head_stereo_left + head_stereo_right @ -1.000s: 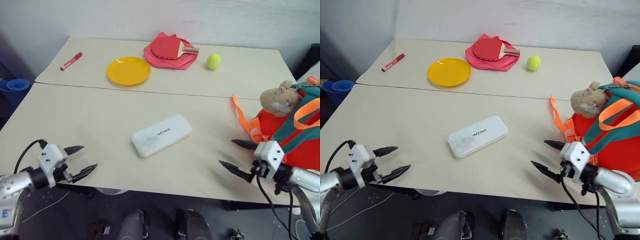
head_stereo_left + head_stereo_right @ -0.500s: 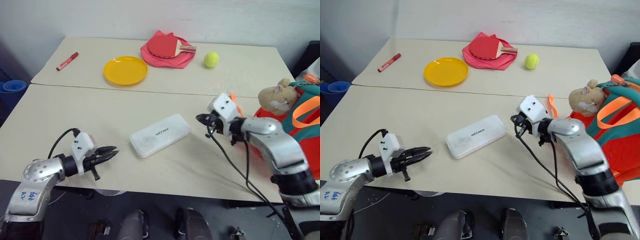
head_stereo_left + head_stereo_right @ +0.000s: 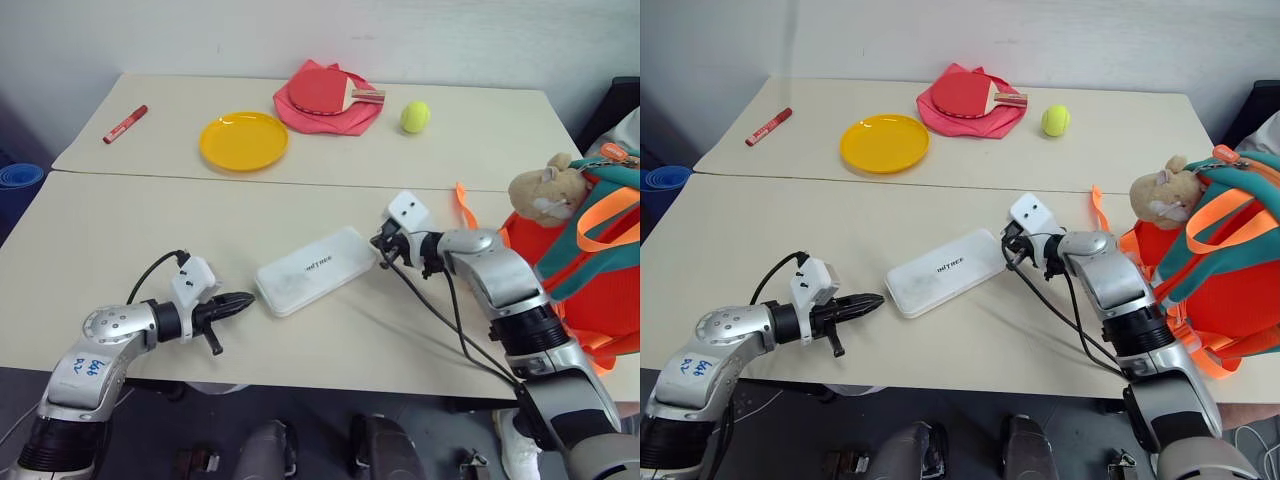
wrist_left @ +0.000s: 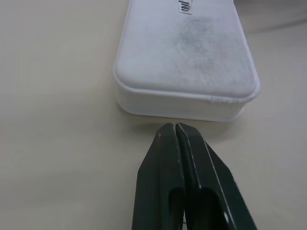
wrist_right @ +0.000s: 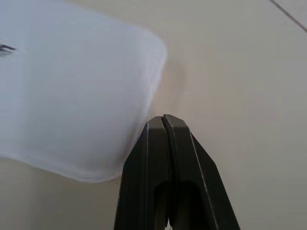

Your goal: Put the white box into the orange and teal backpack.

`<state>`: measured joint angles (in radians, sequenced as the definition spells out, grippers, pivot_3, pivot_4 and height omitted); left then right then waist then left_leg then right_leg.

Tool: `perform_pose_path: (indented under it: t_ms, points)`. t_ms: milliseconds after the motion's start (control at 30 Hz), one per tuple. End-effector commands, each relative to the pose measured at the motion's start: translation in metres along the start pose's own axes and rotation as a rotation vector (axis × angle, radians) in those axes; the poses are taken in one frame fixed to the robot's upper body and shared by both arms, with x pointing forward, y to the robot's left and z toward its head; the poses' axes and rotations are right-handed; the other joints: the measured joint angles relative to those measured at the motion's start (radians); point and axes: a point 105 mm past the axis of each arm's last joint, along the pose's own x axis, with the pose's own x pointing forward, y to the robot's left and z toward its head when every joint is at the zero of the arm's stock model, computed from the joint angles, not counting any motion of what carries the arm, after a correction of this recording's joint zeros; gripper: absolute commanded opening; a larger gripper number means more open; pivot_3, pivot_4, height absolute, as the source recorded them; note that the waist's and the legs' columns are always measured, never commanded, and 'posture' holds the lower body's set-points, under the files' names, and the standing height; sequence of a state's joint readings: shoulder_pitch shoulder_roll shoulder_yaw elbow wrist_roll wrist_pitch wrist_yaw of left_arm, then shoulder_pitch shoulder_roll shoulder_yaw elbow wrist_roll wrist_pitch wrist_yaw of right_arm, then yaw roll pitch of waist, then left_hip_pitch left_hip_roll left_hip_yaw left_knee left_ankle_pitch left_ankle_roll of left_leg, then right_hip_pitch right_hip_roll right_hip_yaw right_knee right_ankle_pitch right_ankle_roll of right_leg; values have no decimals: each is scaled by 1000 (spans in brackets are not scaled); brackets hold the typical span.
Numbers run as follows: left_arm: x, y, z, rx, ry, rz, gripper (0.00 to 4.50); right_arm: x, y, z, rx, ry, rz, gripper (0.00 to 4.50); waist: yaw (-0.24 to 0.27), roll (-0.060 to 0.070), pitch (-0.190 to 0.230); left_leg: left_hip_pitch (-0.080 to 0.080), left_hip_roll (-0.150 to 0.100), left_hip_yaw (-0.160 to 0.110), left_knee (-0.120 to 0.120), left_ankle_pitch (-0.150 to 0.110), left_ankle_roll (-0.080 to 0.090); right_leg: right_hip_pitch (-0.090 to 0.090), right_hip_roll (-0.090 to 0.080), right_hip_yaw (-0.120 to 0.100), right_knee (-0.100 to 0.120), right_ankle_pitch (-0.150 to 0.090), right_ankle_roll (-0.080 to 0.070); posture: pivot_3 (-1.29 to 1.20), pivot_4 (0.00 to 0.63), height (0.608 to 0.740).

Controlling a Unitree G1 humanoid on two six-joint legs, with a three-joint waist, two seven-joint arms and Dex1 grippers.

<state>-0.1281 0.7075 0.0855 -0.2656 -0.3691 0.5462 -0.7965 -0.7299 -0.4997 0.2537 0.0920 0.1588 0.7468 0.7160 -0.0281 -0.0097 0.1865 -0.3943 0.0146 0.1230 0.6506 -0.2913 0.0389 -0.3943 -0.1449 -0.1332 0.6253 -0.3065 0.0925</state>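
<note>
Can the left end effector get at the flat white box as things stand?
Probably yes: the left end effector, fingers shut, points at the flat white box's near short end across bare tabletop, nothing between them.

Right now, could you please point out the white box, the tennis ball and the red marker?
white box [image 3: 315, 270]: left eye view, middle of its top.
tennis ball [image 3: 415, 117]: left eye view, its centre.
red marker [image 3: 125, 124]: left eye view, mid-barrel.

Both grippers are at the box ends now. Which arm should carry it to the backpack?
Right, probably. The right gripper is shut at the white box end nearer the orange and teal backpack; the left gripper, shut, is at the far end.
</note>
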Motion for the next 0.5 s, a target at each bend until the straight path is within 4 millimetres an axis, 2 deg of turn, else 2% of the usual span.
perform_pose_path:
  t_ms: [33, 200, 500]
  points:
    - [2, 2, 12, 7, -54, -3, 59, -9, 10, 12, -9, -59, 58, 0, 0, 0, 0, 0, 0, 0, 0, 0, 0, 0, 0, 0, 0, 0, 0, 0, 150, 740]
    - [7, 2, 13, 20, -59, -23, 59, -18, 28, 5, 14, -44, 126, 0, 2, 0, 0, 0, 0, 0, 0, 0, 0, 0, 0, 0, 0, 0, 0, 0, 150, 740]
    - [16, -3, 12, 18, -72, -73, 59, -47, 58, -14, 25, 14, 213, 0, 6, 0, 0, 0, 0, 0, 0, 0, 0, 0, -1, 0, -1, 0, 0, 0, 150, 740]
